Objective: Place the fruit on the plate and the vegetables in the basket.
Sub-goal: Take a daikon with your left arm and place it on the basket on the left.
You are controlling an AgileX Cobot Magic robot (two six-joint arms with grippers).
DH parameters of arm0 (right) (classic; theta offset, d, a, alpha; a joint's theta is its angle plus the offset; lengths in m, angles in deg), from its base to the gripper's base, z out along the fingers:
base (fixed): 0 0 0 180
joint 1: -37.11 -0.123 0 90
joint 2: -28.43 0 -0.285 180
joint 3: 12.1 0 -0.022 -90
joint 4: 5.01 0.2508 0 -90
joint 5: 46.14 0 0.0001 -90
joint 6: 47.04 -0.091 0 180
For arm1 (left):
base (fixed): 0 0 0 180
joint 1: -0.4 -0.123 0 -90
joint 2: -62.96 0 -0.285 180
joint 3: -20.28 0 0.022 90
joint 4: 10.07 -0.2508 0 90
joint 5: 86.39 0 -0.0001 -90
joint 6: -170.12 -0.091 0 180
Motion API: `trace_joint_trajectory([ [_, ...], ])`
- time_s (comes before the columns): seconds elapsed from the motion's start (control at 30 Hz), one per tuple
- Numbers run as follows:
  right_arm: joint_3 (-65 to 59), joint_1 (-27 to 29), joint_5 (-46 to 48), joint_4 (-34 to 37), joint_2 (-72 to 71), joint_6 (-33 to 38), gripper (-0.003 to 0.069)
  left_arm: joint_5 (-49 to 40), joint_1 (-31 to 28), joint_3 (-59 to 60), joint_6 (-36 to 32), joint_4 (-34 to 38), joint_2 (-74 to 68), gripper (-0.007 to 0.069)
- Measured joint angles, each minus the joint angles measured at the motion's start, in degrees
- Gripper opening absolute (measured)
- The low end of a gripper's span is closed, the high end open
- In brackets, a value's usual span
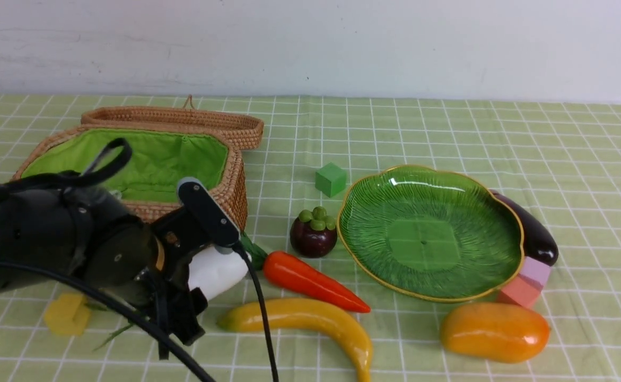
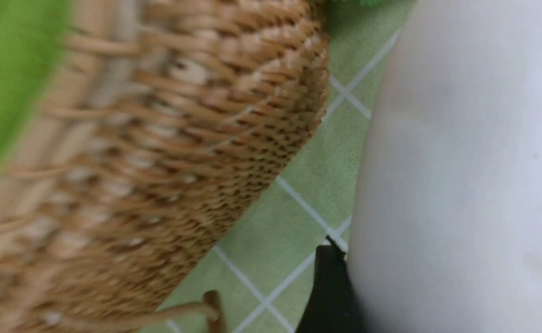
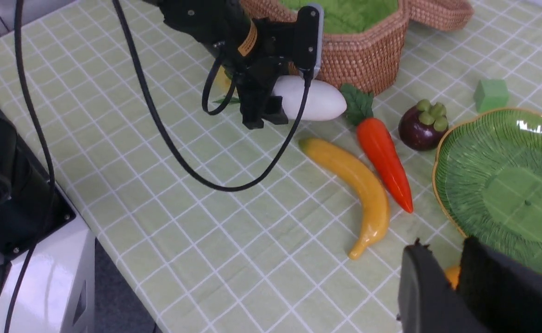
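1. White radish (image 1: 217,273) sits clamped between my left gripper's (image 1: 213,284) fingers near the table's (image 1: 580,159) front-left edge, just beside the basket (image 1: 236,185). The carrot (image 1: 310,281), banana (image 1: 310,321) and mangosteen (image 1: 313,236) lie mid-table. The eggplant (image 1: 533,231) lies against the plate's (image 1: 432,233) right rim, and the mango (image 1: 493,331) is near the front edge.
2. Left wrist view: the radish presses against one of my black fingers (image 2: 328,291), with the wicker wall close by.
3. Right wrist view: my right gripper (image 3: 456,263) hangs in the air, short of the plate. Whether its fingers are fully closed, I cannot tell.
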Motion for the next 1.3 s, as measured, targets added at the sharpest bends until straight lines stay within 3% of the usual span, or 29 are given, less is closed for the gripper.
trace_joint_trajectory([
  [0.2,0.0,0.0,-1.8,-0.1,0.0,0.0,0.0136,-4.6,4.2,0.0,-10.2,2.5,6.6,0.049],
  [0.43,0.0,0.0,-7.8,0.0,0.0,0.0,0.0139,-5.7,6.6,-0.9,-10.0,3.0,15.3,0.049],
  [0.53,0.0,0.0,-12.2,0.0,0.1,0.0,0.0139,-5.0,4.6,-2.6,-8.9,0.8,17.7,0.049],
  [0.67,0.0,0.0,-17.9,0.0,0.3,0.0,0.0139,-0.7,-3.5,-7.0,-8.1,-2.7,16.7,0.049],
  [0.87,0.0,0.0,-19.0,0.0,0.5,0.0,0.0139,8.0,-10.9,-10.0,-10.0,-5.7,9.1,0.049],
  [1.3,0.0,0.0,-16.3,0.0,0.5,0.0,0.0145,14.5,-14.6,-11.2,-10.3,-15.5,0.4,0.049],
])
